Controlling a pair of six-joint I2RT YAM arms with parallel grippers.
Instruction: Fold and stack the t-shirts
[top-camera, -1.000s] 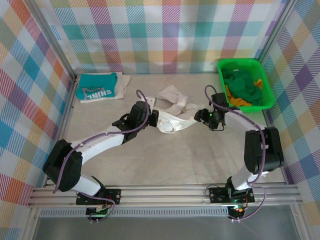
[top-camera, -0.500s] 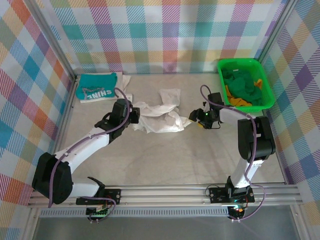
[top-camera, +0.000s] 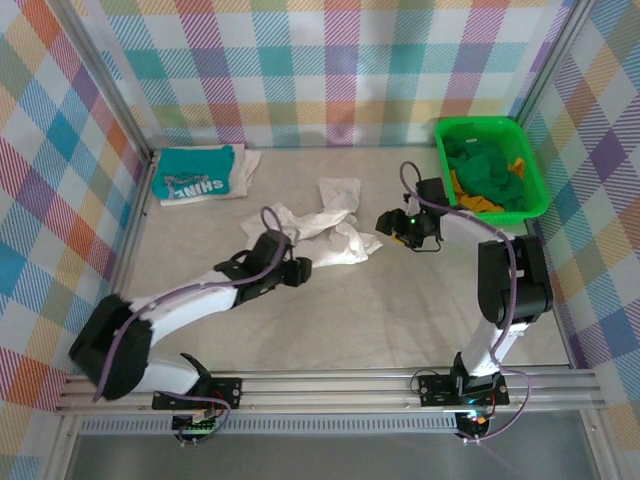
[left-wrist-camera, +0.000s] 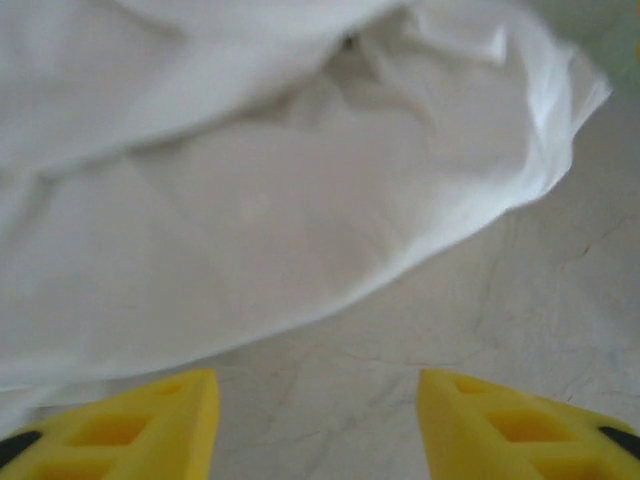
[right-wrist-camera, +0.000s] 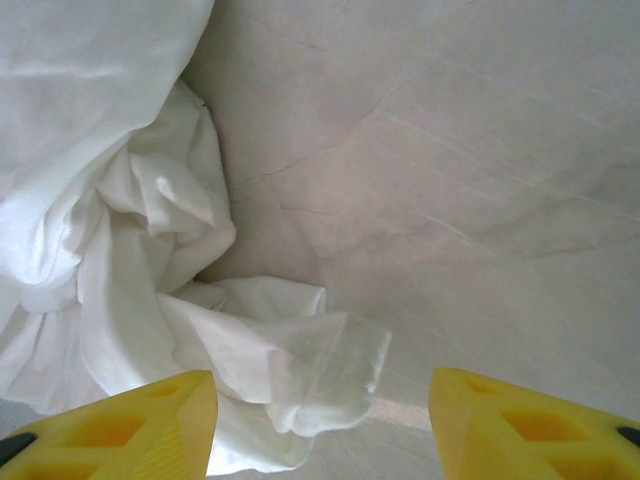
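The white tee (top-camera: 322, 238) is light, limp cloth that will sag, drag and bunch rather than keep a shape, so a pinch in the middle of the heap would likely lift several layers at once; the better holds, I judge, are single edges, a hem corner or a shoulder seam, taken by both arms well apart so the cloth can be drawn flat. It lies crumpled mid-table, in a twisted ridge with one lobe thrown out towards the back wall; its folds are deep and soft, and no print shows on the exposed faces. In the right wrist view a thin, crumpled flap lies folded just ahead of the right gripper (right-wrist-camera: 320, 420), a likely first hold; that gripper's fingers are spread with nothing between them, just beside the heap's right end. The left gripper (left-wrist-camera: 315, 420) is likewise spread and empty, raised at the heap's near-left edge, bare table (left-wrist-camera: 480, 300) between its fingers. The teal tee (top-camera: 197, 172) lies folded flat in the far left corner, white lettering up, well apart from the heap
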